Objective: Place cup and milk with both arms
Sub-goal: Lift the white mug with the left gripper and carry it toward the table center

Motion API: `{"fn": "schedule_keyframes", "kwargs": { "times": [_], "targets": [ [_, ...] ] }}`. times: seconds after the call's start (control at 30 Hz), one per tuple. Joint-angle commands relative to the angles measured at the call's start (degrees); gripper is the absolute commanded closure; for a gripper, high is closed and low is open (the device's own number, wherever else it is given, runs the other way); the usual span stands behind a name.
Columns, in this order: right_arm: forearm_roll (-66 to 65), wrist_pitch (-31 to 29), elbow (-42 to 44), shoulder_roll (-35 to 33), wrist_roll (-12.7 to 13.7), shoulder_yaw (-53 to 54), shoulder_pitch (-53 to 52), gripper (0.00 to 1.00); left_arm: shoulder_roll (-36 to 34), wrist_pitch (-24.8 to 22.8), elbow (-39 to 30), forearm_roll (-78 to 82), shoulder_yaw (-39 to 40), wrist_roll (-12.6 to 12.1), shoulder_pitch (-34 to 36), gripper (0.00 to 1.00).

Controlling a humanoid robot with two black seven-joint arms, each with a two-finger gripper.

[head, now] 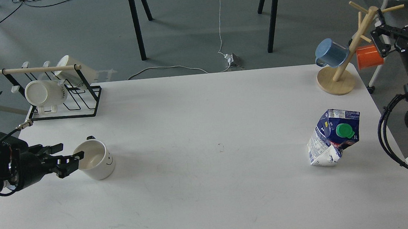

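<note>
A white table [209, 173] is seen filling most of the view, its surface marked by faint smudges and a small dark speck near the middle. At the far left corner a black wire rack [66, 104] with a wooden rail is set, and two cream mugs [45, 92] are held in it on their sides. Near the left edge the cup [95, 159] is stood upright, its smiley face turned to the right. At the far right corner a wooden mug tree [337, 79] is placed on its round base. Nearer, on the right, the milk [333, 136] is stood, dented and leaning.
</note>
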State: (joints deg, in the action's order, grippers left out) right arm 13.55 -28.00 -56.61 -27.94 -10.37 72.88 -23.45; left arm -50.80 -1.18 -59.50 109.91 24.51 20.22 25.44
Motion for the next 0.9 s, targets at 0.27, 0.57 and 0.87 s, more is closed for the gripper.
{"fn": "schedule_keyframes", "kwargs": {
  "times": [0.27,0.57,0.87],
  "targets": [
    [-0.01,0.0,1.59,-0.1,-0.09,0.42,0.95,0.01,2.02,-0.14,1.5,-0.14,0.1,0.17,0.93,0.97],
    [-0.01,0.0,3.09,-0.45,-0.09,2.09,2.62,0.01,1.67,-1.89,0.71,-0.05,0.01,0.44,3.12,0.97],
    [-0.01,0.0,4.67,-1.07,-0.09,2.45,3.24,0.01,2.02,-8.05,0.09,-0.14,0.45,4.39,8.4,0.97]
  ]
}}
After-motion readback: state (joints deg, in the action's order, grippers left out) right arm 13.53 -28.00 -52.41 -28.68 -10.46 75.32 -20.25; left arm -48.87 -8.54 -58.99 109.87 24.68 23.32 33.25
